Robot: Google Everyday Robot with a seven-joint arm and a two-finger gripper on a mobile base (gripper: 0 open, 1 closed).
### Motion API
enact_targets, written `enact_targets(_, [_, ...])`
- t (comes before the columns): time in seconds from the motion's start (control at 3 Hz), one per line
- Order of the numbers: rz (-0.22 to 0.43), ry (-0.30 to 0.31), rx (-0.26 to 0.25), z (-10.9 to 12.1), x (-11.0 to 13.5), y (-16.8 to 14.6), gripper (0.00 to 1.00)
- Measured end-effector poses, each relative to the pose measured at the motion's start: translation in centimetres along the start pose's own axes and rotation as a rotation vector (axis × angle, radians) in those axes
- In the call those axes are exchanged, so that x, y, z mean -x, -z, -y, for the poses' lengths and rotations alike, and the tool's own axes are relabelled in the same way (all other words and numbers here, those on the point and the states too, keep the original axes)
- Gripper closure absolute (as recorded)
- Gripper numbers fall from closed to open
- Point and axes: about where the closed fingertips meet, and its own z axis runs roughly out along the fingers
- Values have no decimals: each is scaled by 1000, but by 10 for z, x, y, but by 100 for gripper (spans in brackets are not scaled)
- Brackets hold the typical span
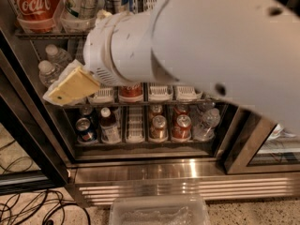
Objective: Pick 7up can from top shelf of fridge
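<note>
Up on the top shelf (33, 33) of the fridge (187, 171) your 7up can (83, 1) stands at the front, beside the Coca-Cola can (35, 3), for easy reach; your gripper (70, 86) hangs below it, opening impossible to tell

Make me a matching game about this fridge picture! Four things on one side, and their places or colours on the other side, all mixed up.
Things:
1. Coca-Cola can
2. 7up can
3. gripper
4. plastic tub

Places and colours:
A. clear, on the floor in front of the fridge
B. pale yellow, in front of the next shelf down, left side
C. red, far left of the top shelf
D. silver-white with green, just right of the red can

Pairs: 1-C, 2-D, 3-B, 4-A.
</note>
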Motion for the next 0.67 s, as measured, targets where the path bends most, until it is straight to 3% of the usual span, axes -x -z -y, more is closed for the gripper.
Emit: enact_targets(0.67, [51, -161, -279, 25, -16, 7, 0])
